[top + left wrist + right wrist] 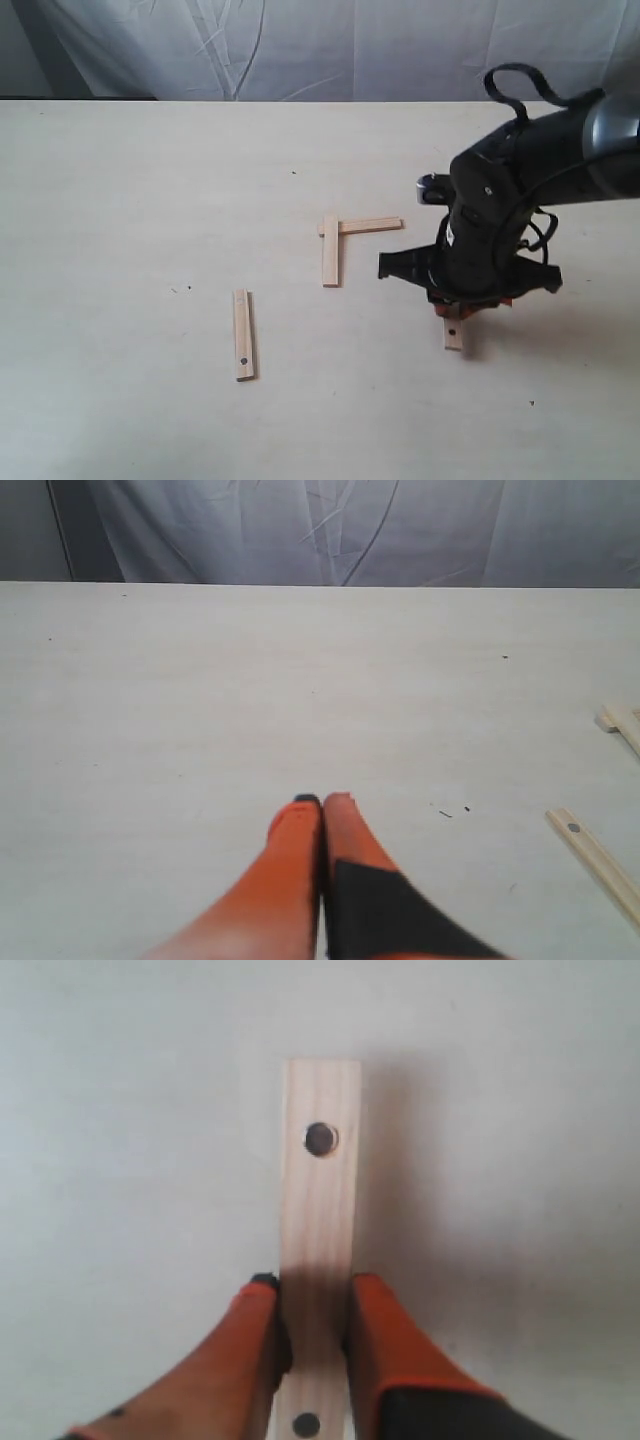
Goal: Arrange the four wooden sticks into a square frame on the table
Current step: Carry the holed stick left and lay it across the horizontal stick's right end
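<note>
Only one corner is done: two sticks form an L (331,240) at centre. A third stick (243,335) lies loose at lower left; the right gripper (315,1285) clamps the fourth stick (320,1200) at lower right. Left gripper (322,802) pressed together, empty.

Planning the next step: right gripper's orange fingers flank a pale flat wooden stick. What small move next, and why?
Probably lift the pale flat wooden stick slightly: the right gripper pinches its long edges, and it lies apart from the L-shaped pair of sticks.
</note>
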